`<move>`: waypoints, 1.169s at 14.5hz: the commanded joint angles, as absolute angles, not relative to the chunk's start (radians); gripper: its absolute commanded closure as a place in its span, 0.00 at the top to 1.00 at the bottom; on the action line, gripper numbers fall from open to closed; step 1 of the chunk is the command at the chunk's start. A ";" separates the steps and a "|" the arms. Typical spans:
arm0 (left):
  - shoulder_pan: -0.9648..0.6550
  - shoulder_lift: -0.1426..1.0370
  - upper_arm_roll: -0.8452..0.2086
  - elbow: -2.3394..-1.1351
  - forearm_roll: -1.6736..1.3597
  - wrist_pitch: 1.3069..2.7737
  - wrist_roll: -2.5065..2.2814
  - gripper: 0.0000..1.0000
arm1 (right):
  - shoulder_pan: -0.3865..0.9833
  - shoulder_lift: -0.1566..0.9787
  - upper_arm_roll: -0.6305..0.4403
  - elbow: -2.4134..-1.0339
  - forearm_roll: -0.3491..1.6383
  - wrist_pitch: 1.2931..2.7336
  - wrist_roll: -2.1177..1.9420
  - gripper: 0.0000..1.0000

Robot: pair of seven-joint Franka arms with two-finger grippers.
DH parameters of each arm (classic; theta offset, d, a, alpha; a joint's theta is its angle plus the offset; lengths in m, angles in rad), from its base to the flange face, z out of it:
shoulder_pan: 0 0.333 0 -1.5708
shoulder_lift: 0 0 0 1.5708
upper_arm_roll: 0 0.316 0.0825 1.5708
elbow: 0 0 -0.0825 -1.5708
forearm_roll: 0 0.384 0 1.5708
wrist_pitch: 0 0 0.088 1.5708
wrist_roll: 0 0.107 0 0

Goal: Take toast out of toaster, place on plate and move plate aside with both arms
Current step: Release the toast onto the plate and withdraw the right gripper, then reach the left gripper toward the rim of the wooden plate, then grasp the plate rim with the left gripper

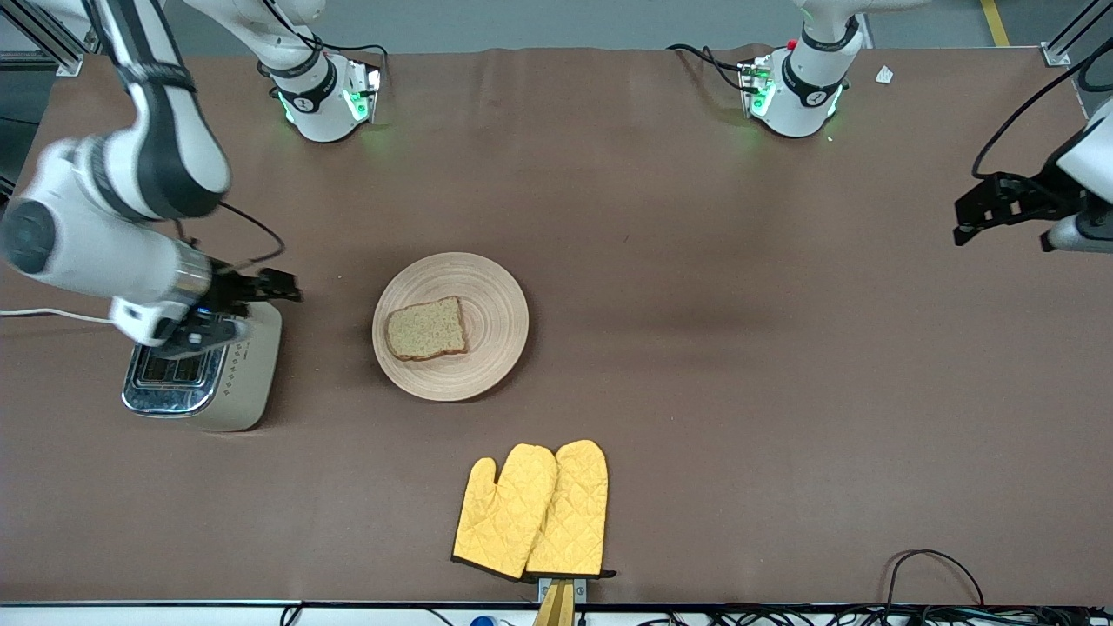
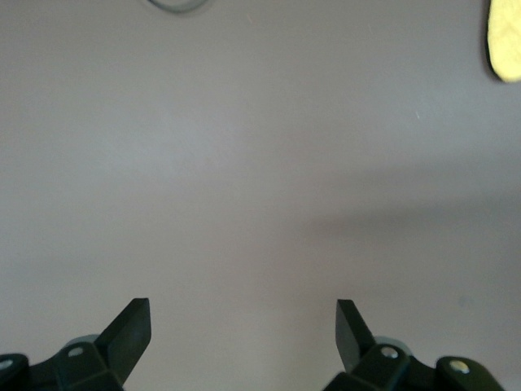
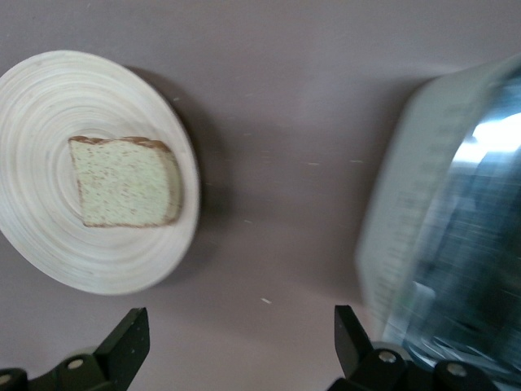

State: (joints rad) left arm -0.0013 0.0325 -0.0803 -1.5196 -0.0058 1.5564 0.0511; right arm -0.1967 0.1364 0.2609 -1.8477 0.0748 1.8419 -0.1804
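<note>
On the plate [image 1: 487,296] lies the toast [image 1: 426,329], flat and a bit off the middle, toward the right arm's end. Beside the plate at that end stands the toaster [image 1: 209,374]. Right gripper [image 1: 261,291] hangs over the toaster, fingers wide apart, holding nothing. Left gripper [image 1: 991,209] waits over bare table, well apart from the plate, fingers wide apart too.

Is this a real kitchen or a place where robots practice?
Probably a robot practice lab, not a kitchen. A toaster, a plate with toast and oven mitts sit on a cloth-covered table between two robot arms, with loose cables along the edge.
</note>
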 commanded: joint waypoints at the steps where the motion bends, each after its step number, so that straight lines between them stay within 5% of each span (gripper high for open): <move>1: -0.003 0.098 -0.086 -1.517 -0.157 1.528 0.046 1.00 | -0.193 0.078 0.217 -1.734 -0.011 1.725 -0.170 1.00; 8: -0.090 0.472 -0.086 -1.508 -0.627 1.724 0.035 1.00 | -0.195 0.068 0.060 -1.502 -0.043 1.540 -0.205 1.00; 17: -0.509 0.854 -0.087 -1.448 -1.122 2.333 0.057 1.00 | -0.146 0.064 0.025 -1.483 -0.029 1.509 -0.224 1.00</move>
State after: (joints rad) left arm -0.4405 0.7962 -0.0978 -1.5103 -1.0512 2.2624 0.0486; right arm -0.1589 0.0585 0.0236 -1.5042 -0.0255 1.5269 -0.2305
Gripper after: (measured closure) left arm 0.000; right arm 0.000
